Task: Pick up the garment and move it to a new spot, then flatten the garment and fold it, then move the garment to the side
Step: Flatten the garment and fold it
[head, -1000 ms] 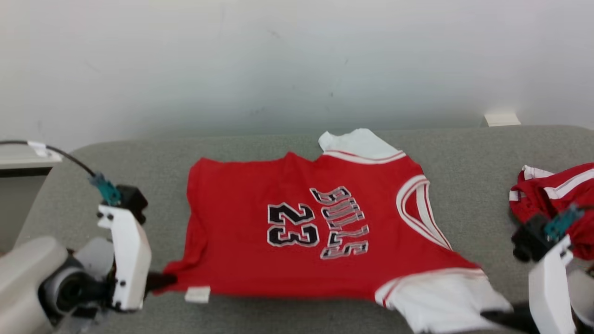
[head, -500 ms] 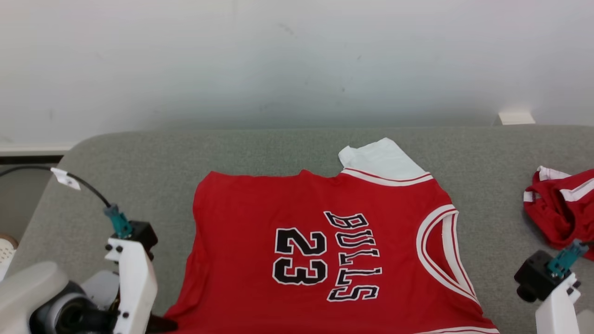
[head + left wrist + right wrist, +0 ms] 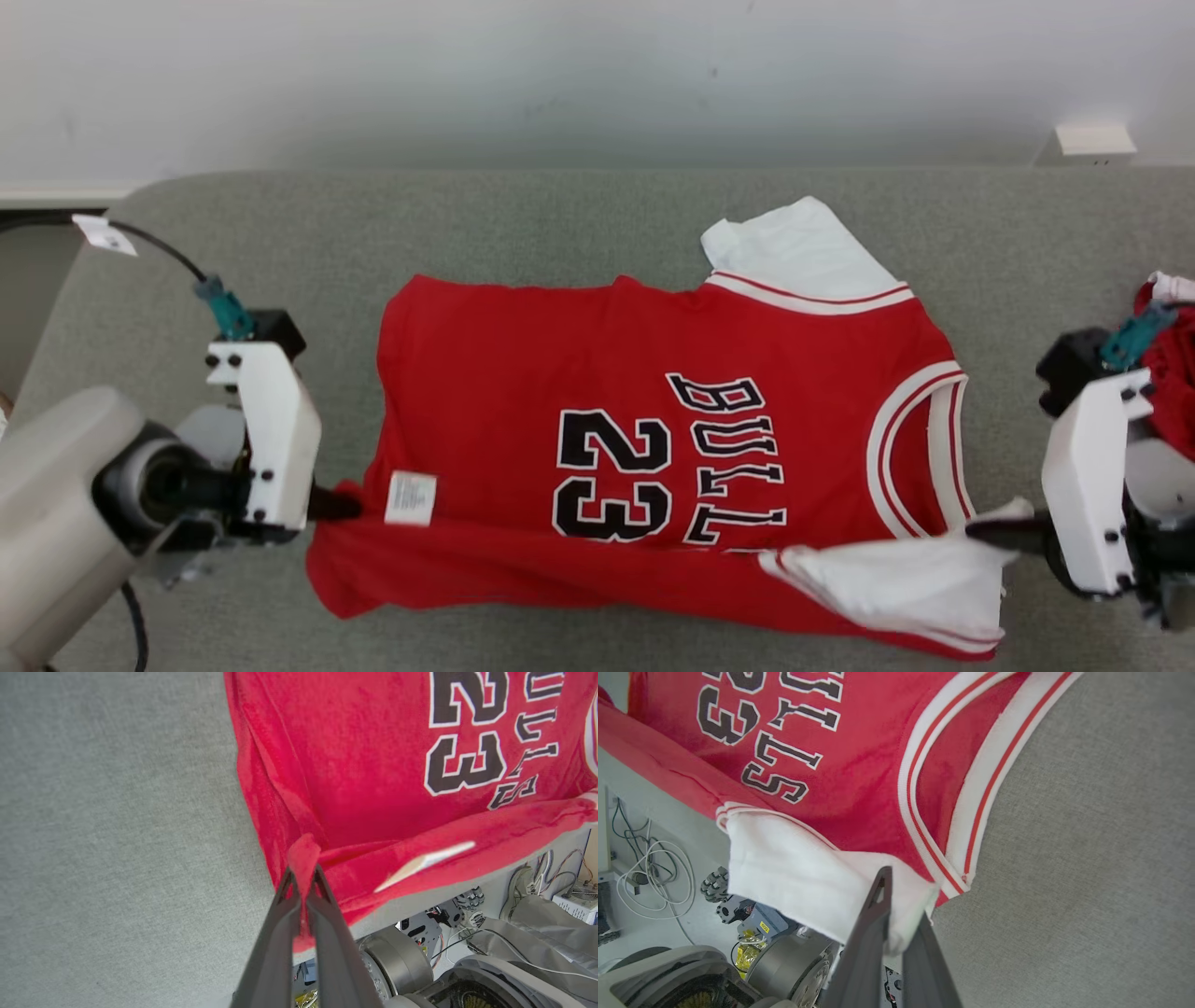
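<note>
Left pincer point(image 3: 345, 505) clamps jersey point(image 3: 579, 355) hem | right pincer point(image 3: 977, 530) clamps white sleeve point(image 3: 887, 583) | lettering point(image 3: 719, 457) partly covered

Both closed: left hand point(image 3: 347, 505), right hand point(image 3: 977, 530).

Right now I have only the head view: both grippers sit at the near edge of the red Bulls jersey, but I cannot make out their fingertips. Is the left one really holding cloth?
Observer: Yes. In the left wrist view the left gripper is shut on a pinched-up fold of the red Bulls jersey near its hem corner; red cloth shows between the two fingers.
Operator: And the right one, red cloth or white?
Observer: White. In the right wrist view the right gripper is shut on the white sleeve, whose edge drapes over one finger and hides its tip.
</note>
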